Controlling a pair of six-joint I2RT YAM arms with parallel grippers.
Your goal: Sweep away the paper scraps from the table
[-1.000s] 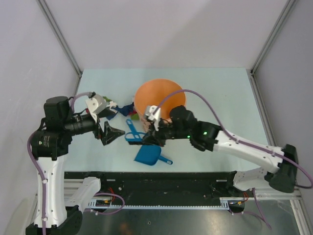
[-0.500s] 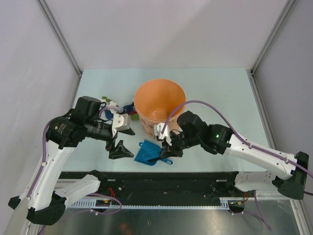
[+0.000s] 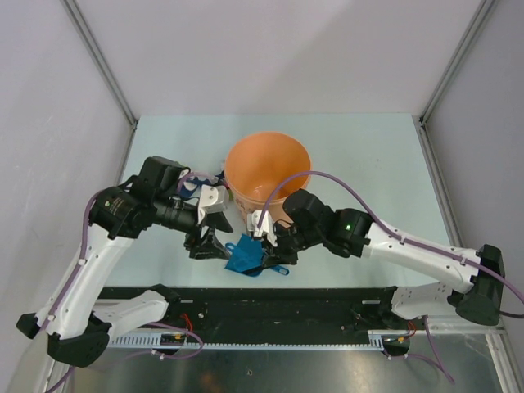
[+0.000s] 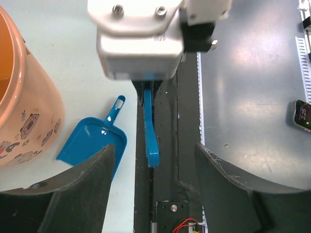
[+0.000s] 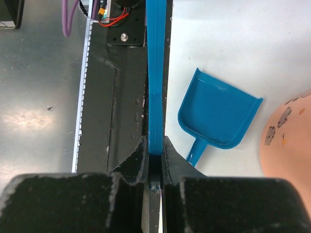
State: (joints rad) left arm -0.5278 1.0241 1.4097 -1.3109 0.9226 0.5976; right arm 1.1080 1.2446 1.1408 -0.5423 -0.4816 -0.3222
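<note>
The paper scraps [image 3: 216, 177] lie left of the orange bucket [image 3: 268, 168], mostly hidden by my left arm. My right gripper [image 3: 264, 240] [image 5: 155, 150] is shut on the head of a blue brush [image 5: 156, 73], held over the black front rail. A blue dustpan [image 3: 246, 257] [image 5: 216, 116] lies flat on the table [image 3: 360, 147] beside it. My left gripper [image 3: 209, 244] [image 4: 155, 194] is open and empty, its fingers [image 4: 82, 189] either side of the brush's free end [image 4: 151, 141] without touching it. The dustpan [image 4: 95, 145] sits just to its right.
The orange bucket [image 4: 19, 111] [image 5: 291, 141] stands upright mid-table, close behind both grippers. The black front rail [image 3: 327, 299] runs just in front of the dustpan. Grey walls and metal rails bound the table on three sides.
My left gripper has swung right and down from the scraps to the dustpan and the brush. My right gripper has carried the brush toward the front rail. The dustpan has hardly moved.
</note>
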